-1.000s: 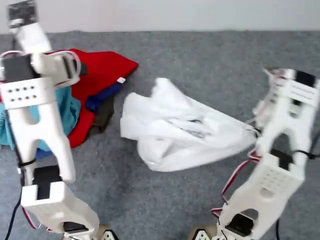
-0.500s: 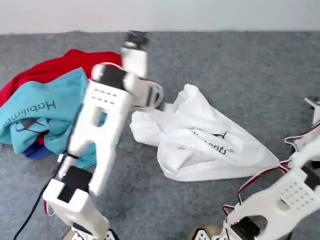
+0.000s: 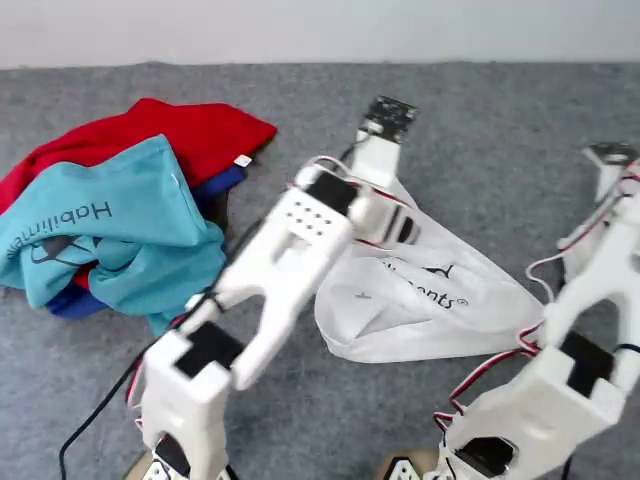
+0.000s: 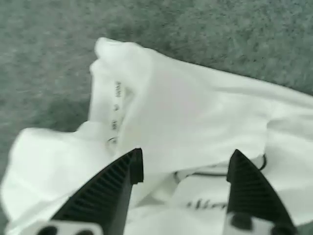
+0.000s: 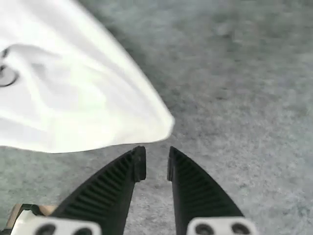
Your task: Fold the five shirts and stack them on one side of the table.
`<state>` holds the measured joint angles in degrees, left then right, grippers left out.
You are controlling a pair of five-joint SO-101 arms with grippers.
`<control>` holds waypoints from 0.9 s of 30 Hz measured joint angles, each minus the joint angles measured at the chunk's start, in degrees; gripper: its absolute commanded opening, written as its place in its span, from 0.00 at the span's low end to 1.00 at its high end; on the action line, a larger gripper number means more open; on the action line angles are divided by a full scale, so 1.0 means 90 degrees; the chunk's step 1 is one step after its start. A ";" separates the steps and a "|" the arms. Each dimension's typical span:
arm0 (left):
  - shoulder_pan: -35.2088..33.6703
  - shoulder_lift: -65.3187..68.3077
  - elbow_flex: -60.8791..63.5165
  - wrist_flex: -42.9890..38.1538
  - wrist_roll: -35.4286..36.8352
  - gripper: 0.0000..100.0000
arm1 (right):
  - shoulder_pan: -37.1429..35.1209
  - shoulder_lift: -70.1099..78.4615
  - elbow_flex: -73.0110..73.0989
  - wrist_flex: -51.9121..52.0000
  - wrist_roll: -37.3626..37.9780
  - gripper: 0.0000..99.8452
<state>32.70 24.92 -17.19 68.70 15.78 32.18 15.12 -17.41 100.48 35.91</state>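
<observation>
A white shirt point(image 3: 430, 290) lies crumpled at the table's middle, printed side up. My left arm point(image 3: 300, 230) stretches across from the front left to the shirt's far end. Its gripper point(image 4: 185, 164) hangs open over the shirt's point(image 4: 195, 107) folds with nothing between the fingers. Off to the right, my right gripper point(image 5: 156, 159) sits low over the carpet, its fingers a narrow gap apart and holding nothing. The shirt's pointed corner point(image 5: 161, 125) lies just beyond its tips. A pile at the left holds a teal shirt point(image 3: 110, 230), a red shirt point(image 3: 200, 125) and a blue shirt point(image 3: 215, 185).
Grey carpet point(image 3: 480, 120) covers the table up to a pale wall at the back. My right arm point(image 3: 600, 270) stands along the right edge. Bare carpet lies behind the white shirt and in front of it.
My left arm has swung from over the pile on the left across to the white shirt. My right gripper has let go of the shirt's corner and drawn back to the right.
</observation>
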 measured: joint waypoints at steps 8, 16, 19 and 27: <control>0.0156 0.2696 -0.3038 0.0879 0.0303 0.00 | -0.0596 -0.0596 0.0606 0.0000 -0.0420 0.08; 0.0264 0.3683 -0.7609 0.2686 -0.0020 0.02 | -0.1553 -0.0635 0.0625 -0.0078 -0.0469 0.22; 0.0137 0.3653 -0.8205 0.2764 -0.0127 0.09 | -0.2159 -0.0635 0.0625 -0.0391 -0.0469 0.24; -0.1104 0.3536 -0.8234 0.3429 0.0664 0.22 | -0.4230 -0.0029 0.0625 -0.0938 -0.0449 0.25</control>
<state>22.77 56.75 -91.30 99.56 21.76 -5.89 14.86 -11.78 92.04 31.87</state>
